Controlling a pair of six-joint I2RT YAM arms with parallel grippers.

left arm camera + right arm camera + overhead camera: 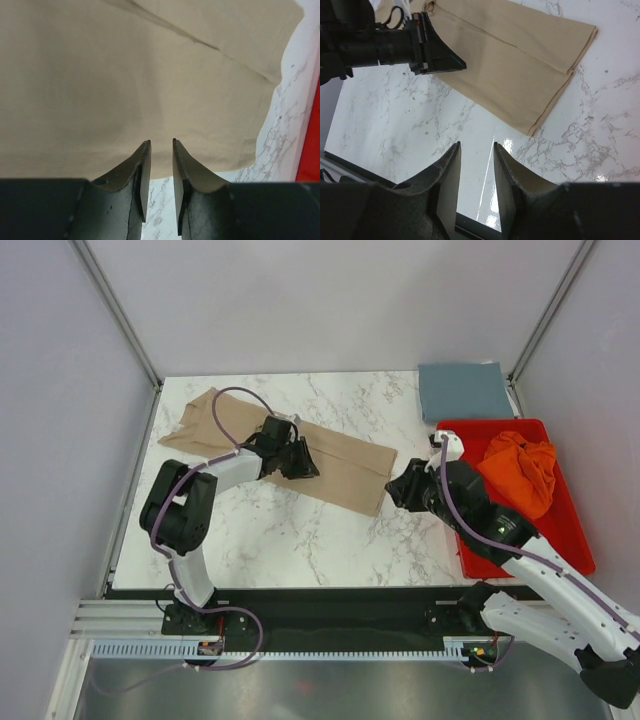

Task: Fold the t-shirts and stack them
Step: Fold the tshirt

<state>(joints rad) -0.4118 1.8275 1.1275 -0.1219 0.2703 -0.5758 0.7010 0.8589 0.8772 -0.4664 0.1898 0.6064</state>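
Observation:
The tan t-shirt [340, 465] lies folded lengthwise into a long strip across the marble table; it also shows in the left wrist view [125, 75] and the right wrist view [520, 65]. My left gripper [300, 462] hovers over the strip's near edge, jaws a little apart and empty [161, 145]. My right gripper [400, 488] is open and empty over bare table [477, 146], just off the strip's right end. The orange t-shirt [520, 468] lies bunched in the red tray [530, 550]. The slate blue-grey t-shirt [463, 390] lies folded at the back right.
The red tray fills the right side of the table. Grey enclosure walls stand on the left, back and right. Bare marble [300, 535] lies in front of the tan shirt. The left arm [380, 45] shows in the right wrist view.

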